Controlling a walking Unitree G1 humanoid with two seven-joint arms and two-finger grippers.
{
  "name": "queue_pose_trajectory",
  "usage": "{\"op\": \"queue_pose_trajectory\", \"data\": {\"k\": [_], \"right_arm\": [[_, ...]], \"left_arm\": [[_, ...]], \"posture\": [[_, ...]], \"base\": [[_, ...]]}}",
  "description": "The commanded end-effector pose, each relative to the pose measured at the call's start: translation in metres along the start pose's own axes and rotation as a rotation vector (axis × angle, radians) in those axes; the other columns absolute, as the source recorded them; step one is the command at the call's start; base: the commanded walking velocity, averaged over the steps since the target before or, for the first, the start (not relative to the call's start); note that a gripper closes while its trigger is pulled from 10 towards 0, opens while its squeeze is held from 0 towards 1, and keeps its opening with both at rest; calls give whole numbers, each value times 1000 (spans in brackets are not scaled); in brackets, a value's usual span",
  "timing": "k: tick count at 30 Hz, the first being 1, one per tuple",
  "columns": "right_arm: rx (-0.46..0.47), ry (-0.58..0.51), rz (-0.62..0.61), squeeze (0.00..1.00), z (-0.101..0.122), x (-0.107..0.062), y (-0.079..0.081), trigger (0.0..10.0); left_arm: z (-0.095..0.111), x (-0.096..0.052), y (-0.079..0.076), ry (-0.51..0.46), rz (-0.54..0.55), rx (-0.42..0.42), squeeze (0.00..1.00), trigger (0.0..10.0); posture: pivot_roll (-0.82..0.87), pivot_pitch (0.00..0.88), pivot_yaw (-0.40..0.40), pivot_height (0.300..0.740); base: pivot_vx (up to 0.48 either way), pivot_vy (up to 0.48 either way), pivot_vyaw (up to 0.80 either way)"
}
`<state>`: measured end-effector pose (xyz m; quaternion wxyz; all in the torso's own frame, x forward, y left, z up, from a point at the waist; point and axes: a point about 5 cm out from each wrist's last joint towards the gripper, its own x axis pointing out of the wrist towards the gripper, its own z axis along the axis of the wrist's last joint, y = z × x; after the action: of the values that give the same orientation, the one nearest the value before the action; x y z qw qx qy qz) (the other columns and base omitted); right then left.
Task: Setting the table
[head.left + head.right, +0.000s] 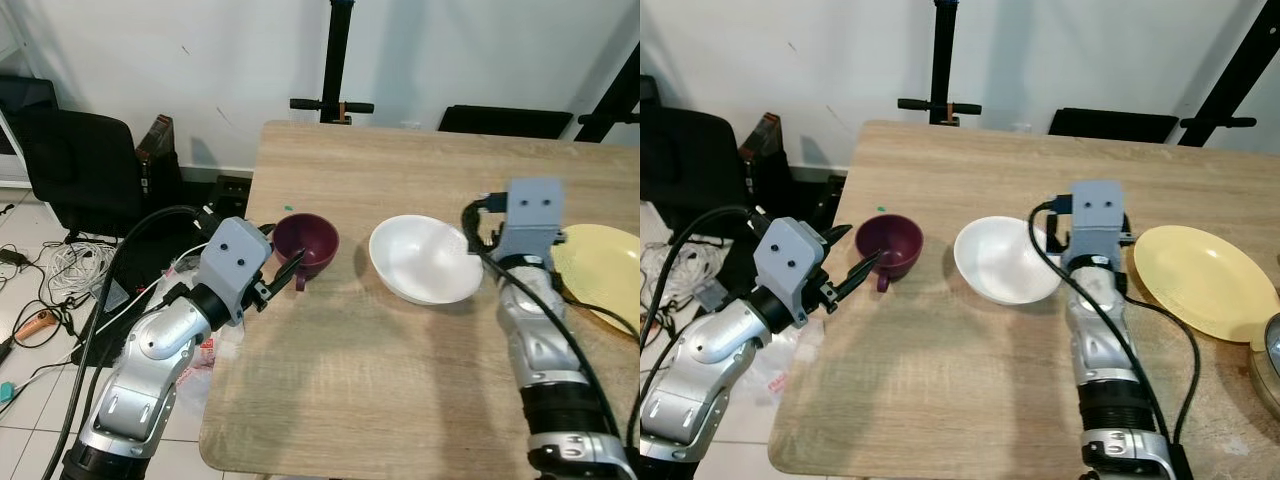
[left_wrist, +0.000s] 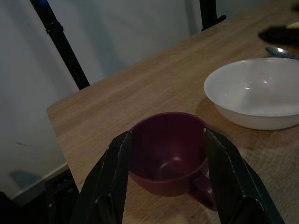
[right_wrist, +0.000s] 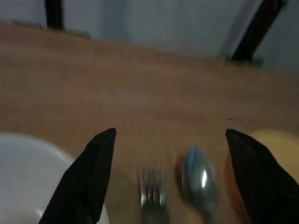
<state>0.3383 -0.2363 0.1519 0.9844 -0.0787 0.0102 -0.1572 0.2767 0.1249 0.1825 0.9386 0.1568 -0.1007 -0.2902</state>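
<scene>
Maroon cup point(image 2: 168, 154) between spread left claw point(image 2: 166, 161) fingers.

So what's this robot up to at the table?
It is setting a wooden table. Its left gripper is open around a purple cup near the table's edge. Its right gripper, also open, hovers over a fork and spoon, between a white bowl and a yellow plate.
</scene>
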Motion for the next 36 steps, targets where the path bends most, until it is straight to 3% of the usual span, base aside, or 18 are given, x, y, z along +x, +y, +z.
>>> {"op": "queue_pose_trajectory", "data": {"k": [1,5,6,7,8,13,14,15,16,27,29,33,36], "right_arm": [[38,77,-7,0,-15,-2,-2,10000],[185,201,32,0,-32,-3,4,10000],[264,252,75,0,-37,-4,11,10000],[264,252,75,0,-37,-4,11,10000],[346,308,140,0,-42,-7,21,10000],[437,354,208,0,-44,-8,33,10000],[449,358,223,0,-43,-8,35,8627],[458,362,231,0,-43,-8,36,8627],[465,358,242,0,-42,-8,37,0],[508,306,254,0,-33,-6,36,0],[564,179,275,0,-14,-5,33,0],[602,105,307,0,-1,-4,33,0],[673,-26,395,0,27,-8,36,0]], "left_arm": [[-1,-2,-1,9,3,-3,0,10000],[-1,-2,0,13,8,-6,0,10000],[-1,-2,0,13,9,-6,0,10000],[-1,-2,0,13,9,-6,0,10000],[0,-2,0,14,11,-6,0,10000],[0,-2,1,15,19,-4,0,10000],[0,-2,1,15,21,-4,0,10000],[0,-2,1,15,22,-5,0,10000],[0,-2,1,15,24,-5,0,10000],[-1,-2,1,19,33,-6,0,10000],[-1,-1,1,20,33,-6,0,10000],[-1,-1,1,21,33,-6,0,10000],[-1,0,0,21,32,-7,0,10000]], "posture": [[-79,13,-1,740],[-81,17,-3,740],[-78,17,-3,740],[-78,17,-3,740],[-78,17,-3,740],[-72,17,-7,740],[-72,17,-7,740],[-72,17,-7,740],[-71,18,-9,740],[-75,20,-8,740],[-75,20,-8,740],[-78,21,-5,740],[-79,21,-4,740]], "base": [[0,0,0],[0,0,0],[0,0,0],[0,0,0],[0,0,0],[0,0,0],[0,0,0],[0,0,0],[0,0,0],[0,0,0],[0,0,0],[0,0,0],[0,0,0]]}}
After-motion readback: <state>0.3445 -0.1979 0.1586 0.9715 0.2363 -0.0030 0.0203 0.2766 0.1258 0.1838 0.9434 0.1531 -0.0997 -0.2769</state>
